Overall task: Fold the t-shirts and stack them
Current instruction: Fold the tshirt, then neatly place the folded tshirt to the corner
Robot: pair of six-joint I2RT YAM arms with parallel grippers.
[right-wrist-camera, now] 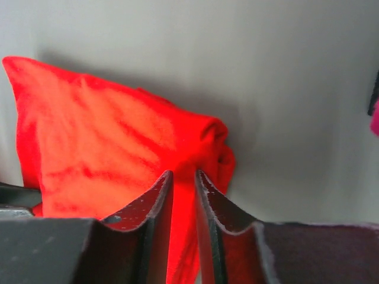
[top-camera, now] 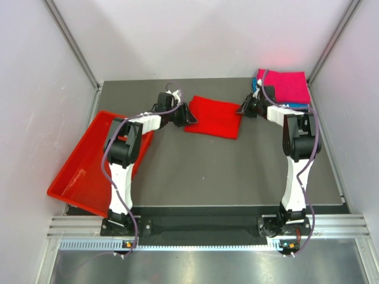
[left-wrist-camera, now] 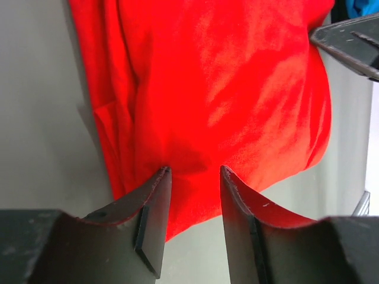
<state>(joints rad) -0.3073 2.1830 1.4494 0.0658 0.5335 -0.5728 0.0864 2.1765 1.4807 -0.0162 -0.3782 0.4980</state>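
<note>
Red shirt (top-camera: 213, 116): we find it folded into a flat oblong on the table (top-camera: 207, 171), and we place everything else from it.
Left gripper (top-camera: 188, 113): at the red shirt's left edge. The jaws are part open and the tips sit on the hem, and we see nothing pinched.
Right gripper (top-camera: 244, 108): at the red shirt's right edge. The jaws are narrow with a ridge of red cloth in the gap. We cannot tell whether that cloth is pinched or just lies there.
Why so held: we judge that a gripper at each end lets the pair lift or fold the cloth evenly, with neither side sagging.
Left arm pose: elbow raised, forearm reaching towards the red shirt from its left, wrist turned inward.
Right arm pose: a near mirror of that, elbow up, forearm coming in from the red shirt's right.
Pink shirt (top-camera: 284, 86): beyond the red shirt's right end, folded, lying on the teal shirt (top-camera: 255, 87), of which only slivers show. We take this pile as the stack the red shirt is meant for.
Tray (top-camera: 77, 171): well to the red shirt's left, tilted and overhanging the table's edge.
</note>
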